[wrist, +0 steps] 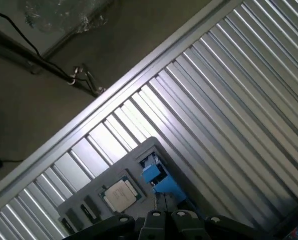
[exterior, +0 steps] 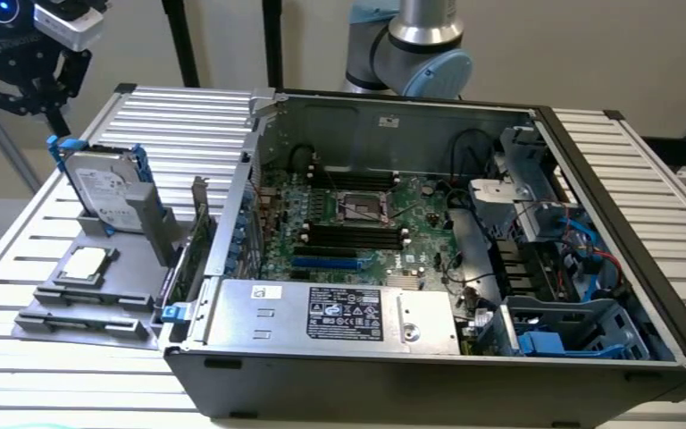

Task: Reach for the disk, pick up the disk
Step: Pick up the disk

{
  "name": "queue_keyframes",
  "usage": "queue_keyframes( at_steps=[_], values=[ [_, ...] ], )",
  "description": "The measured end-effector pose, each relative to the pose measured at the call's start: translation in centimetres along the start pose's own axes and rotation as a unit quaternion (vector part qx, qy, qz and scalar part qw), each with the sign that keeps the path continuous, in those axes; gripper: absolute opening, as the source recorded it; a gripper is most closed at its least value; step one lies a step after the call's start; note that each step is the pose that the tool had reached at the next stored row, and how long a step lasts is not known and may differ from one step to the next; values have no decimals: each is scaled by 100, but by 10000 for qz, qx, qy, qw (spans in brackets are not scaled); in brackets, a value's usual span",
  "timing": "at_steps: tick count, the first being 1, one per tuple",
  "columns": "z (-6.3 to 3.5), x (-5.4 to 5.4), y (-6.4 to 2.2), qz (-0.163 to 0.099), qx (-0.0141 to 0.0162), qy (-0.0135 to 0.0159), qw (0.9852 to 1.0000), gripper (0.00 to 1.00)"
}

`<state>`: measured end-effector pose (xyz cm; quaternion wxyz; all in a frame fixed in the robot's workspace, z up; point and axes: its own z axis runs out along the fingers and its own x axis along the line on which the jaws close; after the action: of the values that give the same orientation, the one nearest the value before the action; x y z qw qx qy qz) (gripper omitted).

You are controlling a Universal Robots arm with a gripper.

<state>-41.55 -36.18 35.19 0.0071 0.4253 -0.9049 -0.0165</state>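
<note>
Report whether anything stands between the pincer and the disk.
Nothing visible does. The shut pincer hangs just above the disk, toward the exterior view's left, with only open air between them. The disk stands upright in its grey holder. The processor chip lies lower on that holder, off the path.

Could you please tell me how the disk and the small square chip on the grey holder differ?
The disk stands on edge; the chip lies flat. The disk is larger, rectangular, with blue side rails; the chip is small, square, without blue. The disk carries a white label; the chip's top is plain metal. Both are silver-grey and sit on the same grey holder.
</note>
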Motion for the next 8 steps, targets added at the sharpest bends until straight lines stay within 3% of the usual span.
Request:
queue_keyframes(
  at_steps=[4, 8],
  values=[
    [0, 0, 0, -365, 4, 10, 9993, 11],
    [0, 0, 0, -718, 9, 16, 9974, 11]
  ],
)
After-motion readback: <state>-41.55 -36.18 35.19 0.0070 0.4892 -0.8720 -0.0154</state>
